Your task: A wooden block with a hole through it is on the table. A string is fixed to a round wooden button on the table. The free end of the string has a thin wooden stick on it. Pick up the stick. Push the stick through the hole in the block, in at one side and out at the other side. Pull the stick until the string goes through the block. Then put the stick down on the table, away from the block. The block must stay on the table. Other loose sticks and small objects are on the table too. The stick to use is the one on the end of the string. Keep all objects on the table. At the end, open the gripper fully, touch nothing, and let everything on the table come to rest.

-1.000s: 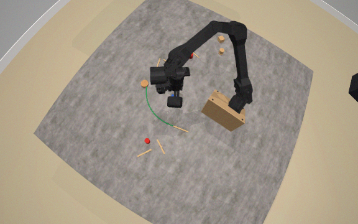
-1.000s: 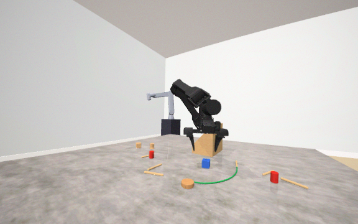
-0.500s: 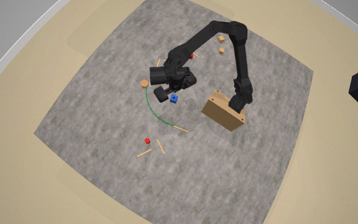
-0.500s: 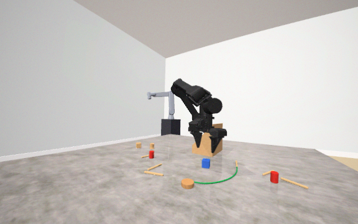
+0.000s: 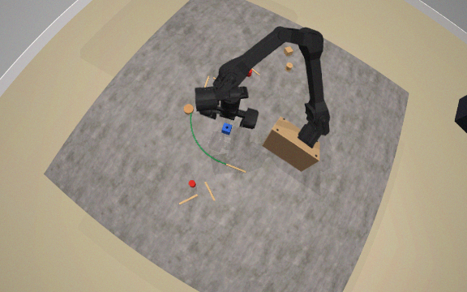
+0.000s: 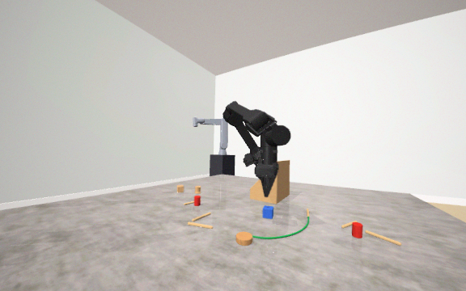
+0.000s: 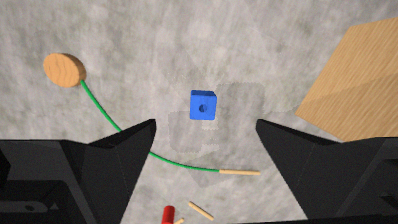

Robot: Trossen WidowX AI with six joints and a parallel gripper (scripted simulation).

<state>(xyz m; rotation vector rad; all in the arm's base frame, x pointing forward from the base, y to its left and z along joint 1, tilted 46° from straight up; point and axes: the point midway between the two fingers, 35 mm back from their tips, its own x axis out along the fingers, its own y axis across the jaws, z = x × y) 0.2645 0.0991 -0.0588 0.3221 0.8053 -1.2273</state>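
My gripper [image 5: 230,122] [image 6: 266,196] [image 7: 207,123] is open and empty, pointing down above the table near the blue block. The small blue block [image 5: 226,129] [image 6: 268,212] [image 7: 196,114] stands on the table, with a round hole visible in its top face. The round wooden button [image 5: 188,109] [image 6: 243,238] [image 7: 64,70] lies to its left in the wrist view. The green string [image 5: 207,155] [image 6: 281,238] runs from the button in a curve around the block. The thin stick [image 5: 236,168] [image 6: 307,212] [image 7: 240,172] at its end lies flat, outside the block.
The large wooden wedge [image 5: 288,151] [image 6: 284,182] [image 7: 360,80] stands under the arm's base. A red cylinder [image 5: 192,183] [image 6: 357,230] [image 7: 168,215] lies near loose sticks [image 5: 209,191] [image 6: 383,238] [image 7: 201,210]. Another red cylinder [image 5: 249,73] [image 6: 196,200], more sticks and small wooden pieces are farther off.
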